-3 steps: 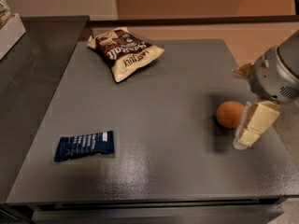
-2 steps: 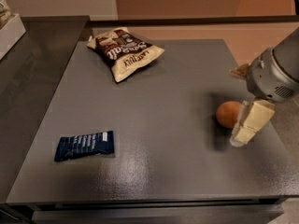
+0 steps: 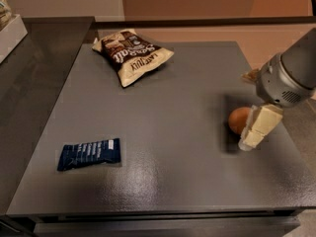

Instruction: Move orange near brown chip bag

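Camera view: at the right side of the grey surface (image 3: pixel 163 132), the gripper (image 3: pixel 247 110), its jaws spread and grasping nothing, stands just beside the orange (image 3: pixel 238 120), well apart from the brown chip bag (image 3: pixel 131 56) at the far edge.

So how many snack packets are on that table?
2: the brown chip bag far left on the table, the blue bar wrapper near left. The gripper is beside the orange, on the right.
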You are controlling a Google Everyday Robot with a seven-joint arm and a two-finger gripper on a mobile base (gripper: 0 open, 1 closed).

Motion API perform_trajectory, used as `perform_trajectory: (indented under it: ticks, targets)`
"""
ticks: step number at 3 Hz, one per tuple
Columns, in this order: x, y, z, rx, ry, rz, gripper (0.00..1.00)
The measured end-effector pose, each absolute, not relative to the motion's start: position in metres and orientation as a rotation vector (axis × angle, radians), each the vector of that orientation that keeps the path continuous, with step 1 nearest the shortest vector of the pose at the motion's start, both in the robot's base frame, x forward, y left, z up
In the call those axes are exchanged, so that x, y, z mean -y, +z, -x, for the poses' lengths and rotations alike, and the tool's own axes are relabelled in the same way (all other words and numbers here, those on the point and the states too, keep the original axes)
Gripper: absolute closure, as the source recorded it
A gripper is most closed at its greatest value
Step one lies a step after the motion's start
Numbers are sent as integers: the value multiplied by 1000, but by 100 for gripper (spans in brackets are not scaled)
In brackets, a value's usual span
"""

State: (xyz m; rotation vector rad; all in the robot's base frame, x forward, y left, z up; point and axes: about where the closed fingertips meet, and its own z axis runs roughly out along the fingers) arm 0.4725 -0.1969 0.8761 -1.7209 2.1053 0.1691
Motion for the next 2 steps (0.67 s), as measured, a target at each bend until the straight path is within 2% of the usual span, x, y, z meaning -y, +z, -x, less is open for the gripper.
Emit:
perform_trajectory:
  ticks: [1, 2]
  targets:
    - [199, 868, -479, -2117, 169, 1715, 0]
    - [200, 863, -479, -2117, 166, 1726, 17]
